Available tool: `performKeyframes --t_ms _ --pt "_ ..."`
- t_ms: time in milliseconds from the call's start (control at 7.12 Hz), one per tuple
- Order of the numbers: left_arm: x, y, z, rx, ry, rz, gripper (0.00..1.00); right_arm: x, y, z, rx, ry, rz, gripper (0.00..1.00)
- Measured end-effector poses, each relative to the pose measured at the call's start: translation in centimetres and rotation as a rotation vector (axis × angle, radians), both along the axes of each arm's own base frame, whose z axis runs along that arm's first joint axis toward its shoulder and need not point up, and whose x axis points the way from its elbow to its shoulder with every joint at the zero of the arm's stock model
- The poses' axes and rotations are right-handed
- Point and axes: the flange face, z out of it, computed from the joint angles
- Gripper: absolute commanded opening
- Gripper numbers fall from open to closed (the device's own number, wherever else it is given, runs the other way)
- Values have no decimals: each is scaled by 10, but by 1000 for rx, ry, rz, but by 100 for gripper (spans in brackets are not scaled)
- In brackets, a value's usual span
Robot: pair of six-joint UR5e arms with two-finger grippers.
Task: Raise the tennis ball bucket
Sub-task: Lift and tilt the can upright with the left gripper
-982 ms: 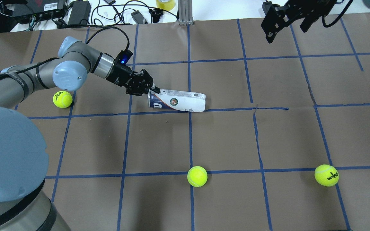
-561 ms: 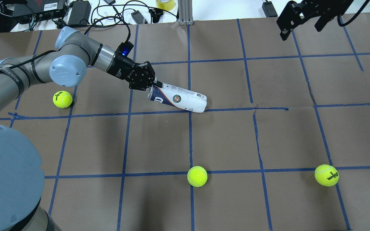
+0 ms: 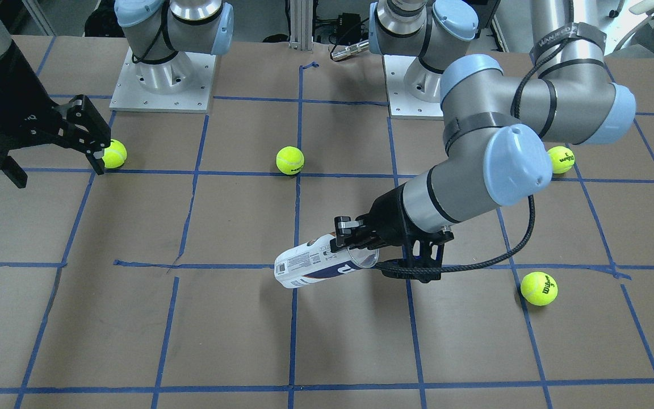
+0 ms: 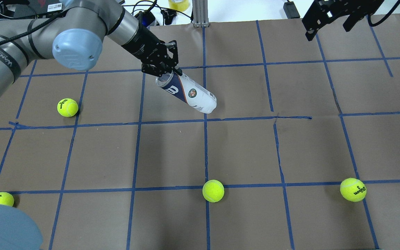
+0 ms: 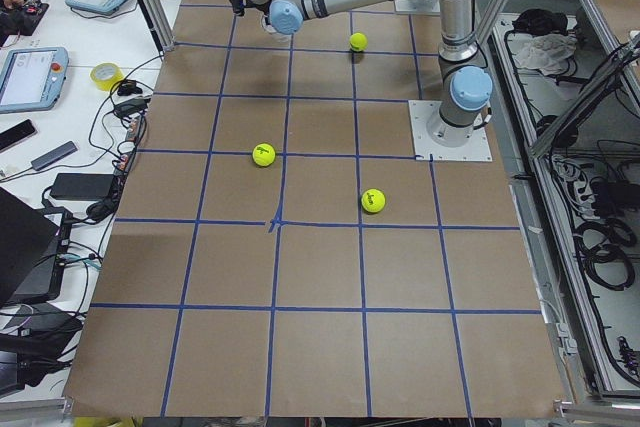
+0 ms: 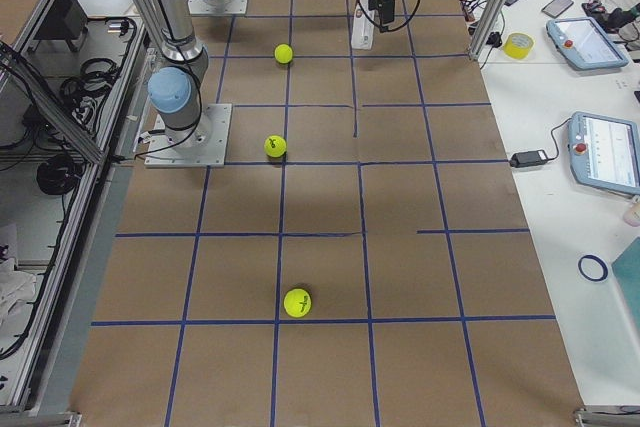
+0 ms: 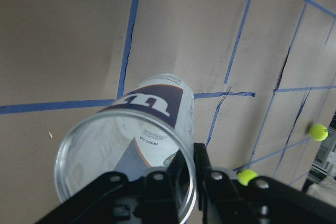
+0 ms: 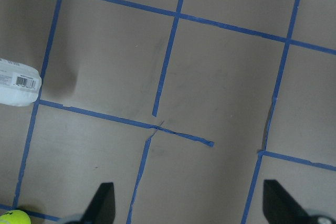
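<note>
The left gripper [image 4: 169,72] is pinching just the tennis ball bucket [image 4: 190,92] by its open rim; hanging tilted, it is risking slipping free.

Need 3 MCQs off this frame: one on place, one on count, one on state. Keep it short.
1. Where does the left hand grip the tennis ball bucket? A) closed end B) open rim C) mid-label
2. How many tennis balls lie on the table? A) two B) three C) four
3. The right hand is: A) open, empty B) shut on a ball C) shut on the bucket
Key: 1 B, the left wrist view shows the rim pinched. 2 C, the overhead view shows four. 3 A, its jaws stand wide apart with nothing between.
</note>
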Motion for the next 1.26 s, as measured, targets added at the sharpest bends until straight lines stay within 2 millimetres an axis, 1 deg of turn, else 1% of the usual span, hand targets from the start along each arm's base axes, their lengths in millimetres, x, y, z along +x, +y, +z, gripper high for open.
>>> performKeyframes --t_ms 140,281,421,561,702,982,1263 --pt "-17 1 14 -93 -170 -56 0 0 0 -1 2 1 1 100" --pt "-27 -1 30 -176 -329 -144 0 0 0 -1 4 1 2 100" --pt "-33 -3 39 -226 -443 -240 0 0 0 -1 5 0 2 100" --pt "-37 -7 39 -250 -494 -297 0 0 0 -1 4 -2 2 100" --pt "-40 -12 31 -256 -512 -318 0 1 0 -1 5 -6 2 100" --pt "-47 -21 7 -243 -520 -328 0 1 0 -2 6 -8 2 100" --pt "-52 -24 -3 -239 -525 -340 0 1 0 -3 6 -9 2 100"
